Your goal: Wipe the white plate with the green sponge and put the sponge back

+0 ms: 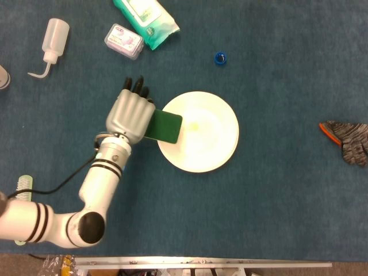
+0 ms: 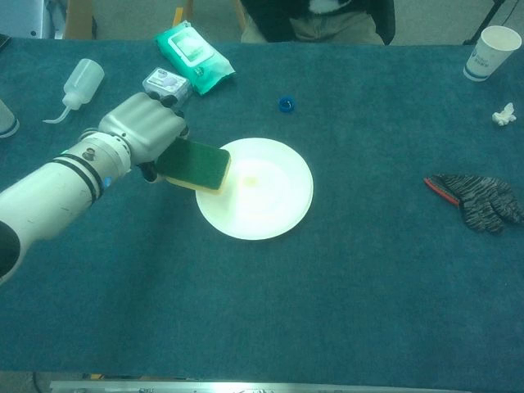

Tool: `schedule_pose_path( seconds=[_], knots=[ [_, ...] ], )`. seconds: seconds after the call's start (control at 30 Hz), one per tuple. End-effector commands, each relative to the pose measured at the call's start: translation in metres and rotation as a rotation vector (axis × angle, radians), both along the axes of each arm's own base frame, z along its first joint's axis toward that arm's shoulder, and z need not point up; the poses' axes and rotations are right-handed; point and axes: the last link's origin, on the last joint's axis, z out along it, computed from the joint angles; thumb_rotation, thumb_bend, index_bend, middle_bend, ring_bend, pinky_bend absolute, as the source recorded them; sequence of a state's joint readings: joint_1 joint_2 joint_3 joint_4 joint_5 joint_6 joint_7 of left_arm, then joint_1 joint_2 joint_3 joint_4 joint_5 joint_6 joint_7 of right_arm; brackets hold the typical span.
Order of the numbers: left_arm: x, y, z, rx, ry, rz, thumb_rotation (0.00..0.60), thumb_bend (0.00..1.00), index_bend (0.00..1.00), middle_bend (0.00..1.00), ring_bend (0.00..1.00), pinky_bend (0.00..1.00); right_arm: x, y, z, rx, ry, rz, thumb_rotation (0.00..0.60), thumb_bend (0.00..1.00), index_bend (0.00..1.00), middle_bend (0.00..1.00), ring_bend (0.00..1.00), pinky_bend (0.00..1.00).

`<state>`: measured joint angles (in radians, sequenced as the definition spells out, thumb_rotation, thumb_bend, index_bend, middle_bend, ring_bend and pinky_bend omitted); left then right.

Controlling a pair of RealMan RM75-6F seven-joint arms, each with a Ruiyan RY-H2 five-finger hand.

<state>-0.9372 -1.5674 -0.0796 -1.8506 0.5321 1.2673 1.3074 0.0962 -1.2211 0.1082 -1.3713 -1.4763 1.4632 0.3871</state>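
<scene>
The white plate (image 1: 204,135) (image 2: 266,196) lies mid-table with a faint yellowish smear near its centre. My left hand (image 1: 131,115) (image 2: 146,131) grips the green sponge (image 1: 165,126) (image 2: 196,164), green face up and yellow layer beneath. The sponge hangs over the plate's left rim; whether it touches the plate I cannot tell. My right hand appears in neither view.
A squeeze bottle (image 1: 50,43), a small plastic box (image 1: 123,41) and a green wipes pack (image 1: 146,20) lie at the back left. A blue cap (image 1: 220,57) sits behind the plate. A grey glove (image 1: 348,140) lies far right, a paper cup (image 2: 494,51) at the back right, a brush (image 1: 22,187) at the left edge.
</scene>
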Motion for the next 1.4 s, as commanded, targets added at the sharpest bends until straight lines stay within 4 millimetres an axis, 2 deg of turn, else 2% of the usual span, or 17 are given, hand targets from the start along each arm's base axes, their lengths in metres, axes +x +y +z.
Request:
schedule_pose_path(
  seconds=[0.03,0.3,0.6,0.83,1.17,1.4],
  knots=[
    [0.008,0.001,-0.005,0.001,0.008,-0.009,0.53,0.26,0.4,0.19,0.03,0.09,0.0,-0.001,0.0,0.0,-0.003,0.001,0.6,0.39,0.39,0.39,0.23,0.45],
    [0.02,0.0,-0.023,-0.008,0.101,-0.08,0.535,0.26,0.41,0.19,0.03,0.09,0.0,-0.001,-0.001,0.004,-0.005,0.001,0.6,0.39,0.39,0.39,0.23,0.45],
    [0.02,0.006,-0.039,-0.009,0.199,-0.087,0.539,0.26,0.41,0.19,0.03,0.09,-0.001,0.0,0.002,-0.002,-0.002,-0.006,0.6,0.39,0.39,0.39,0.23,0.45],
    [0.024,0.009,-0.044,0.002,0.243,-0.097,0.546,0.26,0.41,0.19,0.03,0.09,-0.003,-0.001,0.001,-0.001,-0.003,-0.011,0.6,0.39,0.39,0.39,0.23,0.45],
    [0.031,0.001,-0.056,-0.023,0.3,-0.15,0.548,0.26,0.41,0.19,0.03,0.09,-0.005,-0.001,0.003,-0.007,-0.006,-0.013,0.6,0.39,0.39,0.39,0.23,0.45],
    [0.04,-0.006,-0.055,-0.028,0.289,-0.169,0.55,0.26,0.41,0.19,0.03,0.09,-0.006,0.0,0.004,-0.01,-0.009,-0.012,0.6,0.39,0.39,0.39,0.23,0.45]
  ],
)
